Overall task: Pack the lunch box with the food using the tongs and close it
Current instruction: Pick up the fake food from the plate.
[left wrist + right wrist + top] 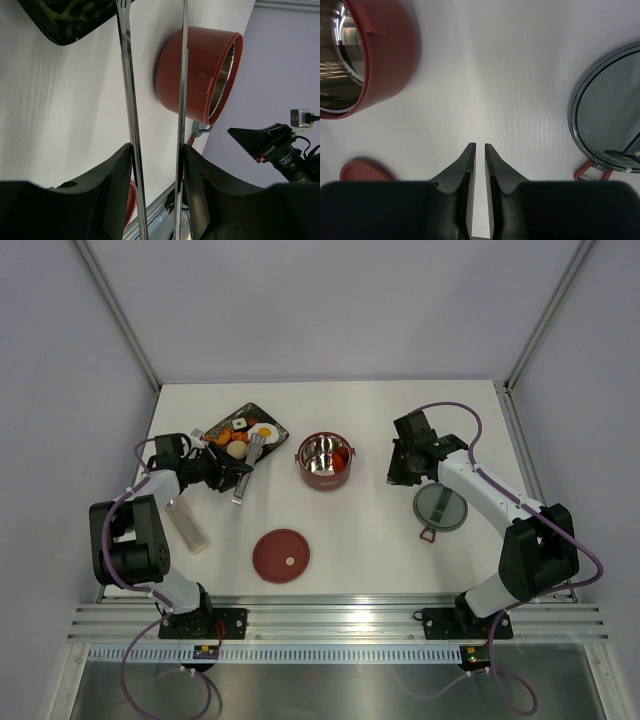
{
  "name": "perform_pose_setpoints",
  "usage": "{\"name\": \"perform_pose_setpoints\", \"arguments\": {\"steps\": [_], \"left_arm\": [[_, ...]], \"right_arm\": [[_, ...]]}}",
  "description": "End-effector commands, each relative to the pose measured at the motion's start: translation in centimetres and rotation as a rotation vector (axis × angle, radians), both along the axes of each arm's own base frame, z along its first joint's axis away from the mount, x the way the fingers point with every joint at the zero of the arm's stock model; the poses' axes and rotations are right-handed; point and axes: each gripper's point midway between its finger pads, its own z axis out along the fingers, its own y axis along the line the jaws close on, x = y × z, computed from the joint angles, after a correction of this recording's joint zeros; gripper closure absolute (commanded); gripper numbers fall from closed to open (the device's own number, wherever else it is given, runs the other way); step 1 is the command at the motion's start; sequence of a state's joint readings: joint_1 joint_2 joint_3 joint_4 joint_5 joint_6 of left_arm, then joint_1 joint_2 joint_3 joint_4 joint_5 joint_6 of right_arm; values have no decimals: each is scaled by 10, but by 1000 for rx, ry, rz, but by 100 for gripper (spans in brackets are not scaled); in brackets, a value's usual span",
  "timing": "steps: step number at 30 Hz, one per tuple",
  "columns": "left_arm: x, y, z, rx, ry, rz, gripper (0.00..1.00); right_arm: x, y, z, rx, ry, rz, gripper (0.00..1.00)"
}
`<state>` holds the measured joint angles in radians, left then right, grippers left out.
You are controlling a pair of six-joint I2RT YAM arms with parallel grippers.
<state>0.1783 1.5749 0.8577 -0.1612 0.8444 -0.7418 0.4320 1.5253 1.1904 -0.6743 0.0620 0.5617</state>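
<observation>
The dark-red lunch box (324,461) stands open mid-table, steel inside, with an orange-red piece (341,455) in it; it also shows as lunch box (195,75) and lunch box (385,55). My left gripper (235,478) (156,147) is part open around the silver tongs (255,452) (129,90), one arm against each finger; their arms stand apart and the tips reach the tray's near edge. Food lies on the black tray (250,408): fried egg (264,432), beige lump (236,450), orange bits (240,424). My right gripper (397,476) (480,146) hovers right of the lunch box, jaws a narrow slit apart, empty.
A round dark-red lid (281,555) (362,171) lies flat near the front. A grey lid with a red loop (440,507) (615,115) lies under the right arm. A pale oblong block (188,525) rests beside the left arm.
</observation>
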Motion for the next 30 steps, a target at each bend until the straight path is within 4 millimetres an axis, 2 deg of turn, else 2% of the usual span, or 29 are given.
{"name": "perform_pose_setpoints", "arguments": {"steps": [1, 17, 22, 30], "left_arm": [[11, -5, 20, -31, -88, -41, 54], [32, -8, 17, -47, -105, -38, 53], [38, -11, 8, -66, -86, -32, 54], [37, -10, 1, -63, -67, -14, 53]], "right_arm": [[3, 5, 11, 20, -33, 9, 80], [3, 8, 10, 21, -24, 25, 80], [3, 7, 8, 15, -19, 19, 80], [2, 5, 6, 9, -17, 14, 80]]}}
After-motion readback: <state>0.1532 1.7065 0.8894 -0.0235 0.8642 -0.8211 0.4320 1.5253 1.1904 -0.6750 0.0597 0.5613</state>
